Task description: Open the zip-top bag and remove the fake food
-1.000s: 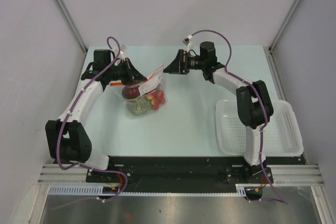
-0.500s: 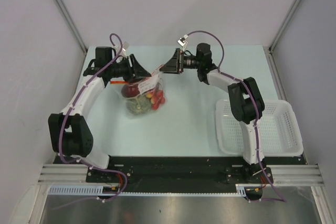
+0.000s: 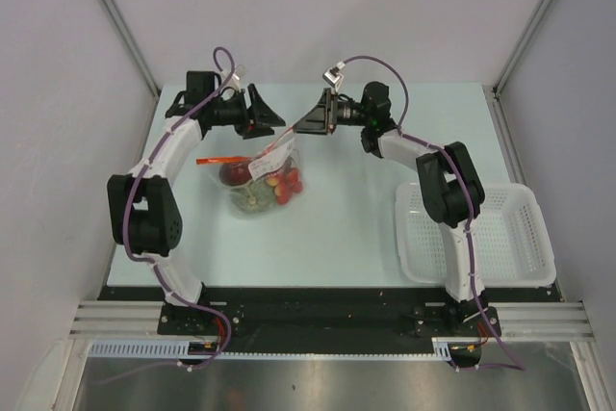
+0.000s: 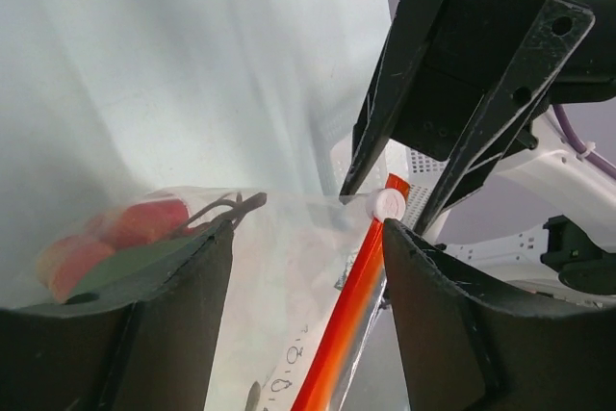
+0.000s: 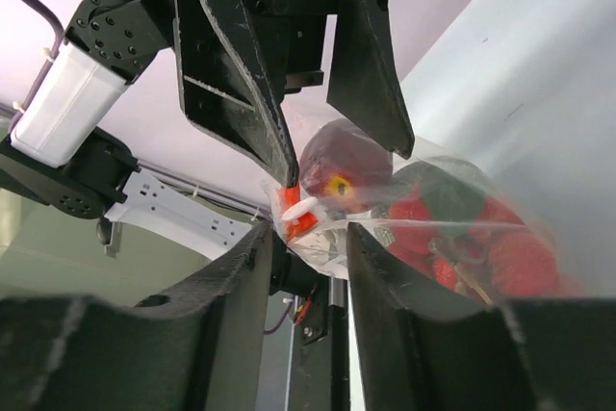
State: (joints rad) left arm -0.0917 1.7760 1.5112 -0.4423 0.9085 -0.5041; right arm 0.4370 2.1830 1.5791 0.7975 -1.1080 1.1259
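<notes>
The zip-top bag [image 3: 262, 178] lies at the table's middle left, clear, with its red-orange zip strip [image 3: 241, 155] along the top. Inside is the fake food: a dark red apple [image 3: 234, 171], red-and-yellow bits [image 3: 288, 183] and a pale-green vegetable [image 3: 252, 198]. My left gripper [image 3: 277, 124] stands open with the bag's upper film and strip [image 4: 356, 295] loose between its fingers [image 4: 173, 315]. My right gripper [image 3: 302, 128] faces it, jaws partly drawn in, straddling the strip's end with its white slider [image 5: 300, 209], a gap showing on both sides. The apple [image 5: 351, 166] shows just behind.
A white mesh basket [image 3: 525, 238] sits at the right near edge beside the right arm. Grey walls and metal posts ring the pale table [image 3: 356, 228]. Both grippers' tips nearly meet over the bag's right top corner.
My left gripper has opened, let go of the bag and shifted back and right. My right gripper has come to the strip's end and its jaws have narrowed around the slider.
</notes>
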